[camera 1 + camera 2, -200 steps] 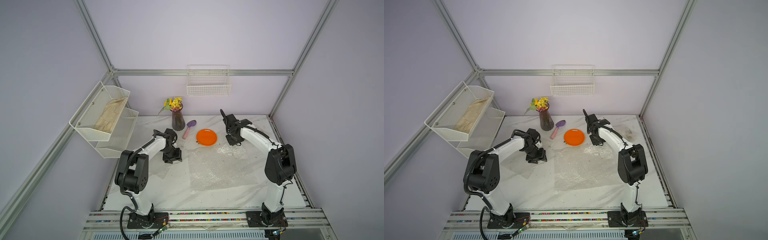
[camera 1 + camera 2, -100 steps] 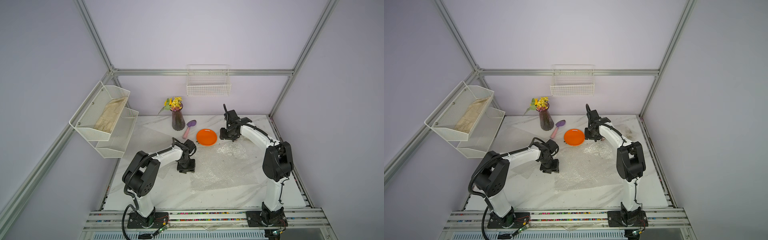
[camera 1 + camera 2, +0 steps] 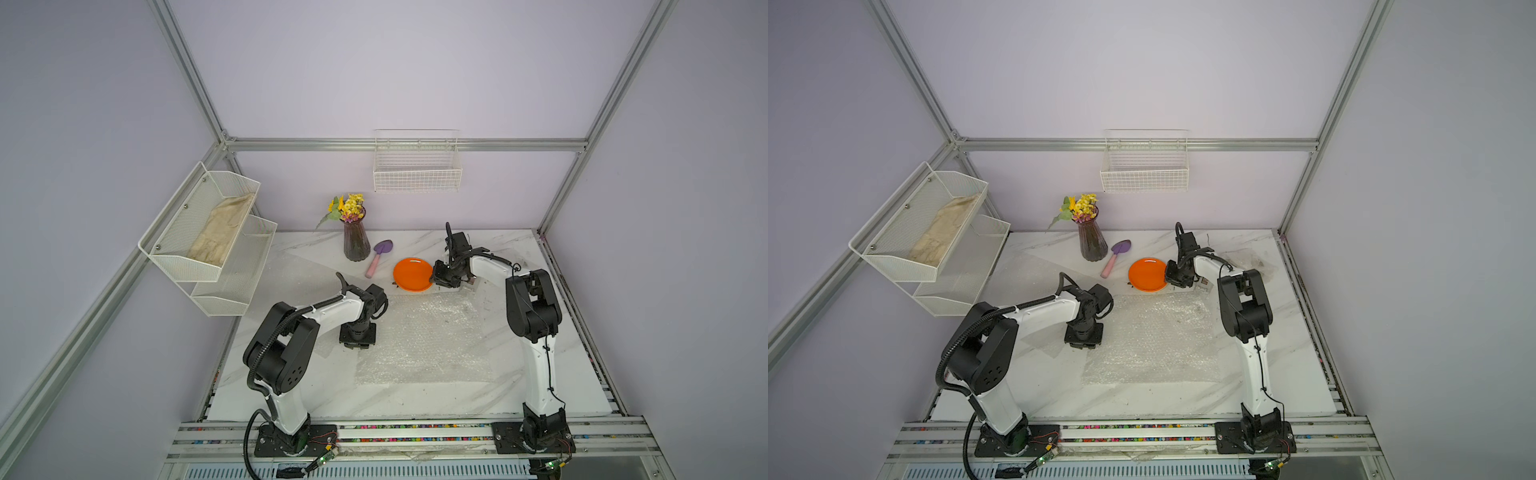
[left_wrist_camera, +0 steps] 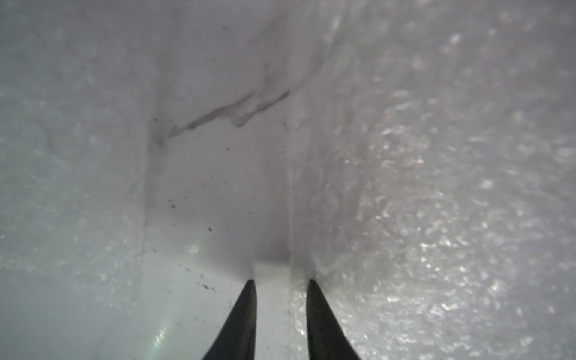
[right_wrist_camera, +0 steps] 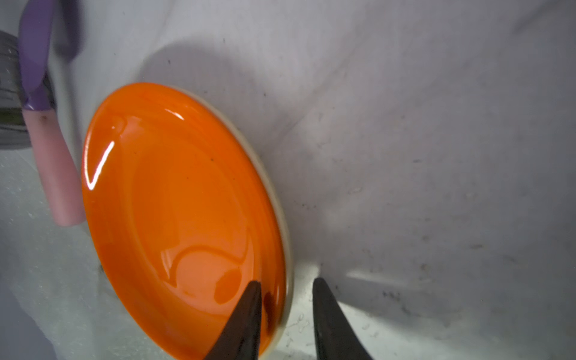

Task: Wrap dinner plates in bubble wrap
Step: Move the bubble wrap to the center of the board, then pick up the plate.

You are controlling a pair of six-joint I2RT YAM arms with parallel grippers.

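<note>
A plain orange dinner plate [image 3: 413,275] [image 3: 1147,275] [image 5: 174,202] lies flat at the back of the table, just behind a large sheet of bubble wrap [image 3: 424,340] [image 3: 1154,340] [image 4: 436,187]. My right gripper [image 3: 436,279] [image 3: 1169,279] [image 5: 285,280] is at the plate's right rim. One finger is over the plate's inside and the other outside, with a strip of table showing beside the rim. My left gripper [image 3: 357,343] [image 3: 1082,343] [image 4: 280,280] points straight down at the sheet's left edge. Its jaws stand apart, astride that edge.
A second bubble wrap sheet [image 3: 291,274] [image 4: 62,156] lies flat at the left. Left of the plate are a flower vase [image 3: 356,245] and a purple trowel with a pink handle [image 3: 379,257] [image 5: 50,162]. White wire shelves [image 3: 208,241] hang on the left wall and a wire basket [image 3: 417,166] on the back wall.
My left arm moved toward the front of the table, to the big sheet's left edge, and its jaws narrowed. My right gripper came left and down onto the plate's rim, its jaws closing in.
</note>
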